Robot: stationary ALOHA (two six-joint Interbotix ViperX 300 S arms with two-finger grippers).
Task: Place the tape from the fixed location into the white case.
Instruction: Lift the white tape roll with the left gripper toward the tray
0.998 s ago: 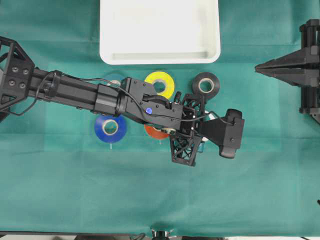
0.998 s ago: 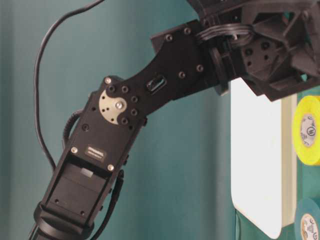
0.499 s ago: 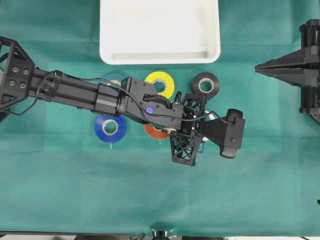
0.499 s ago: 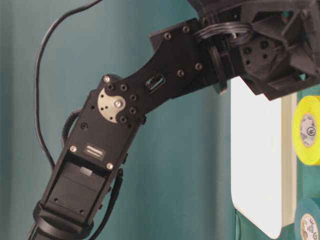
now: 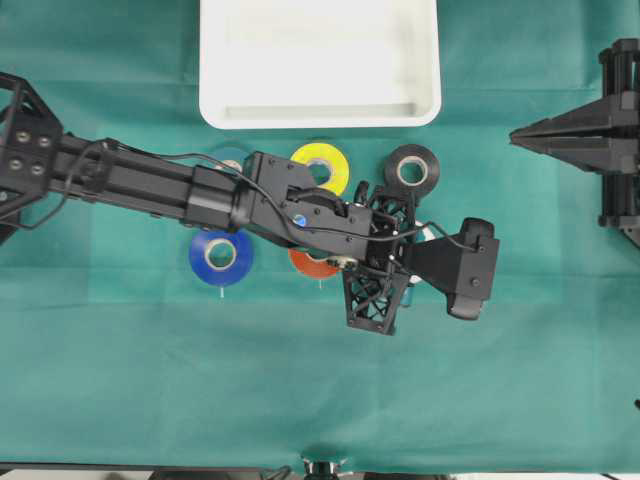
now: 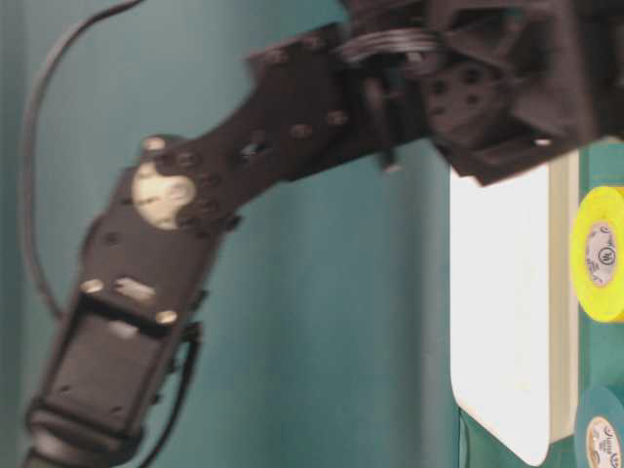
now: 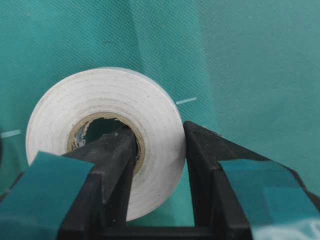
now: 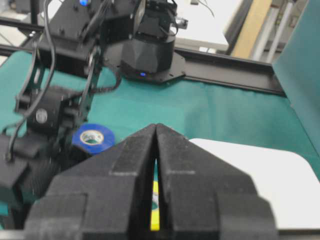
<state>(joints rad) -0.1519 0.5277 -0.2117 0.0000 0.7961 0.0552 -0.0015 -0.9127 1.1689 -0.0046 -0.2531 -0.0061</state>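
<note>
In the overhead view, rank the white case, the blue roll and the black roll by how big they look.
1. white case, by far the largest.
2. blue roll and black roll: they look about the same size, so I won't rank one over the other.

The white tape (image 7: 107,132) lies flat on green cloth, well apart from the empty white case (image 5: 320,110).

A robotics lab: green cloth (image 5: 300,390) over a bench, two black arms on rails (image 8: 225,75)
</note>
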